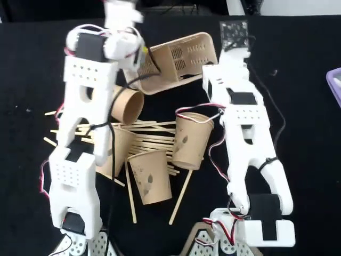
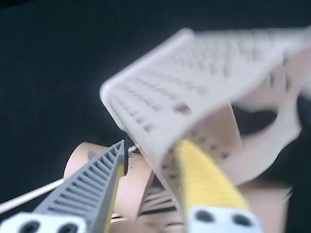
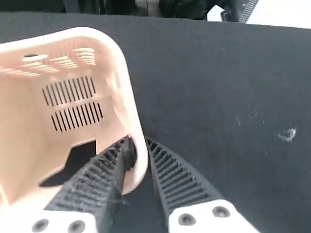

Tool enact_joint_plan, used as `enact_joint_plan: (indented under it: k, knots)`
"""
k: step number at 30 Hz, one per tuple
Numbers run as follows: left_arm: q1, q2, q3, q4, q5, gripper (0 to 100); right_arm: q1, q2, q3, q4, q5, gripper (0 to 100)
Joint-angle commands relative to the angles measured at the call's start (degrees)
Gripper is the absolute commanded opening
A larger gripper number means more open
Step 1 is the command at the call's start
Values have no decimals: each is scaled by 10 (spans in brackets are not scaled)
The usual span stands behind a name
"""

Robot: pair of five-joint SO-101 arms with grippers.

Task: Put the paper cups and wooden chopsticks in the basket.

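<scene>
One hold at upper centre: only the right gripper is pinching the basket rim, which is probably light, stiff and slippery.

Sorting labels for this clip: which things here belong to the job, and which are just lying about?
Job: basket; four paper cups; scattered wooden chopsticks.
Lying about: purple object at the picture's edge, on the black table.

No lettering or number can be read (the paper cups bear only dark smudgy marks).
</scene>
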Motion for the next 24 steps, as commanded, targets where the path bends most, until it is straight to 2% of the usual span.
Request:
enact_joint_plan:
  k: [1, 7, 13, 21, 24]
  knots:
    - [-20, -19, -151, 27, 66, 255, 8, -26, -26, -18, -5, 11]
    - [-45, -18, -170, 30, 47, 241, -6, 34, -203, 147, -7, 11]
    - [-41, -50, -66, 30, 48, 242, -23, 134, -397, 309, -62, 11]
    - [-47, -238, 171, 26, 47, 247, -22, 255, -538, 392, -65, 11]
    - [-57, -253, 284, -40, 46, 247, -20, 267, -545, 396, -64, 11]
